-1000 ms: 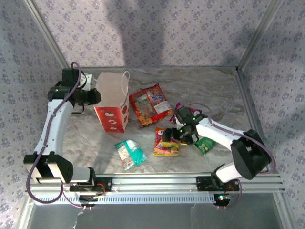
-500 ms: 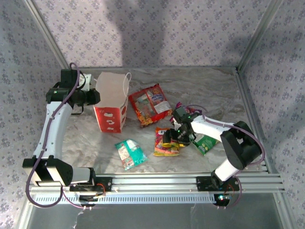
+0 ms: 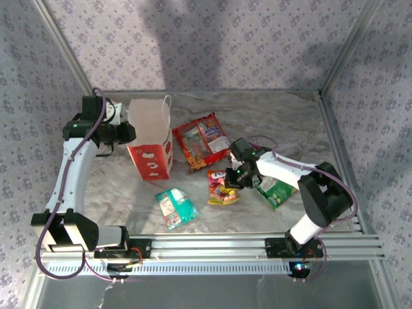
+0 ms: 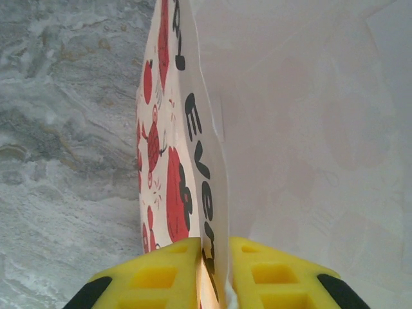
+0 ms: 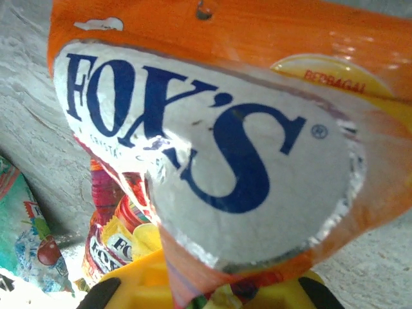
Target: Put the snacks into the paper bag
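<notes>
Overhead, the left gripper [image 3: 127, 133] clamps the wall of the paper bag [image 3: 153, 145] that faces it. The right gripper [image 3: 232, 178] pinches the orange-yellow packet [image 3: 222, 190] at its tip. Left wrist: yellow fingers [image 4: 161, 280] squeeze the bag's printed wall between them. Right wrist: the packet rises from between the clenched fingers.

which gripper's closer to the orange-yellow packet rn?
Right. The right gripper is shut on the orange-yellow packet; the left gripper is well away, clamped on the paper bag wall.
</notes>
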### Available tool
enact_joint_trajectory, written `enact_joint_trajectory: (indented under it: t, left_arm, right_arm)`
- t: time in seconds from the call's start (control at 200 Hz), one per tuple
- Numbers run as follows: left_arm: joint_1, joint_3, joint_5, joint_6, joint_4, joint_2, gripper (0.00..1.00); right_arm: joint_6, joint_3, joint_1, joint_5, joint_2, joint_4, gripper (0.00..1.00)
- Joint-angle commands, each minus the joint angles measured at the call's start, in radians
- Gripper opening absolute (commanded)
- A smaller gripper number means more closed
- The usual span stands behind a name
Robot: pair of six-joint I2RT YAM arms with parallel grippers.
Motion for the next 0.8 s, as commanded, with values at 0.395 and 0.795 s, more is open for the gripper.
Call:
enact_joint_trajectory:
  t: [0.395,0.795]
  left_arm:
    - [0.007,-0.04,0.08,-0.07,0.038,-0.02,0.19]
    - [0.007,-0.032,0.049,-0.087,0.039,-0.043,0.44]
  right_arm:
    - [-0.079,0.185,-0.002,0.156,-0.079,-0.175,0.0]
    - [-0.092,0.377,0.012,0.214,-0.117,-0.208,0.0]
